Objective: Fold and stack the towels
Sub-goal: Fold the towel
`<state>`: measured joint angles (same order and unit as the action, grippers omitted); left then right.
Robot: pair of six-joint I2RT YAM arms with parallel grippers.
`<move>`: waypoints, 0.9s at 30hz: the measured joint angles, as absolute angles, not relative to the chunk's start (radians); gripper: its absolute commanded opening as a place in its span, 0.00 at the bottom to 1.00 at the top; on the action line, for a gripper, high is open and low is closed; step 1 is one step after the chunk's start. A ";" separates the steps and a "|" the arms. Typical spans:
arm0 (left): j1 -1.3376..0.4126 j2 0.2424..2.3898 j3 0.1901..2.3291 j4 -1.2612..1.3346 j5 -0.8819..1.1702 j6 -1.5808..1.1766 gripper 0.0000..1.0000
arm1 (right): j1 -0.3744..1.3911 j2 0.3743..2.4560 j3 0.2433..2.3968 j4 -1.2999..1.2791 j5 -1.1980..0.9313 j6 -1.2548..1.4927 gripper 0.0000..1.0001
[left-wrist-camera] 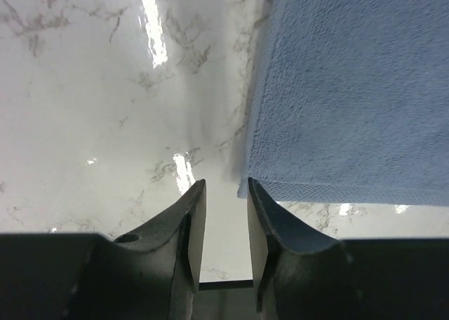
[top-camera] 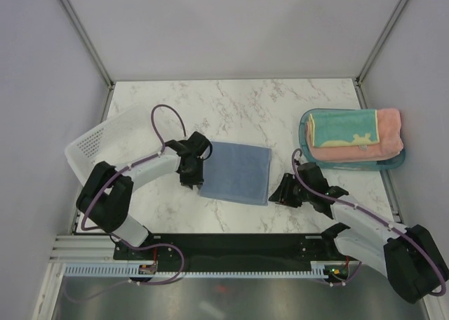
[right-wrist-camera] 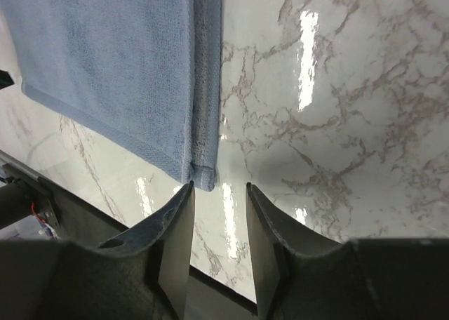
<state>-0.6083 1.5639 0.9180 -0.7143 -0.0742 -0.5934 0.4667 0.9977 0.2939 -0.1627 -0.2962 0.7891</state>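
The left tool (left-wrist-camera: 226,188) has its jaws partly apart, gripping nothing, tips just off a left corner of the small blue-grey terry towel (left-wrist-camera: 351,88). The right tool (right-wrist-camera: 219,190), likewise parted and empty, sits just beside the towel's near right corner. The towel lies folded flat on the white marbled desk (top-camera: 231,102) between them. Well right, a pale-yellow-and-teal towel (top-camera: 340,129) rests on a salmon-pink towel (top-camera: 389,134) in a teal plastic tray (top-camera: 304,130).

The tabletop (top-camera: 231,102) is veined white and grey. A blue-grey towel (top-camera: 236,171), salmon-pink towel (top-camera: 390,132) and yellow-teal towel (top-camera: 340,127) are seen; the tray (top-camera: 396,163) is teal.
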 measured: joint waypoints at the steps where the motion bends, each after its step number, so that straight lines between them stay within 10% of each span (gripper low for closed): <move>1: -0.608 1.562 0.936 -0.729 -0.080 -0.591 0.37 | 0.467 0.992 0.305 -0.184 -0.287 0.783 0.41; 14: -0.624 1.481 1.042 -0.474 0.191 -0.636 0.36 | 0.448 1.244 0.790 -0.282 -0.162 0.652 0.08; 27: -0.763 1.591 0.807 -0.293 0.211 -0.789 0.36 | 0.342 1.605 0.817 -0.109 -0.187 0.537 0.04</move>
<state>-0.7628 1.5909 0.8066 -0.2928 0.2108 -0.7891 0.3416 1.6054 0.8173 -0.1089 -0.1867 0.5373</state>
